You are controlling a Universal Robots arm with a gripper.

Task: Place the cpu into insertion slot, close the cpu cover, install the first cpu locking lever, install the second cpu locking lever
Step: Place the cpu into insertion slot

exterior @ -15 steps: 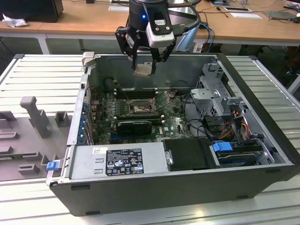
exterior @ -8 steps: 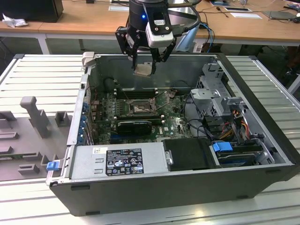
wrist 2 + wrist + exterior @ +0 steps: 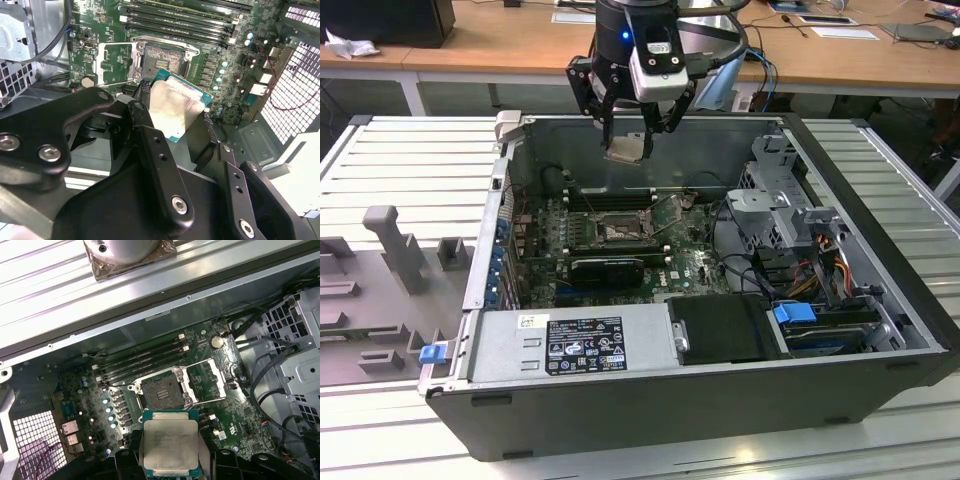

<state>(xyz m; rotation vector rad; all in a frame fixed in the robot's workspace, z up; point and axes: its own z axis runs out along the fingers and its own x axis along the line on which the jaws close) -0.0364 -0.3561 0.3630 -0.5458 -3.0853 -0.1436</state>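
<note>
Your gripper [image 3: 627,138] is clamped on the cpu [image 3: 625,150], which hangs in the upper middle of the exterior view, above the open computer case [image 3: 880,290] and well apart from the motherboard [image 3: 695,265] inside it. In the second wrist view the chip's pale metal face is turned to the camera, with a thin green rim of board around it, and the black fingers [image 3: 150,145] pinch it by two opposite edges. I cannot tell from these views whether it sits level in the grip. The insertion slot [image 3: 617,232] lies lower, near the centre of the exterior view, just beside the long memory slots [image 3: 610,195]. In the first wrist view the cpu cover [image 3: 210,382] stands swung open next to the slot, so the dull contact field is bare. As for handling, treat the chip as very light and quite stiff, so it should not bend or sag in the grip. Its smooth metal face looks slippery, so the edges are the sound place to hold it, as you have it now, not the flat faces. The fragile parts are likely the underside and the socket's contact field — any skewed, forced or dropped contact there could do damage. A modest squeeze should be enough for so slight a part.
</note>
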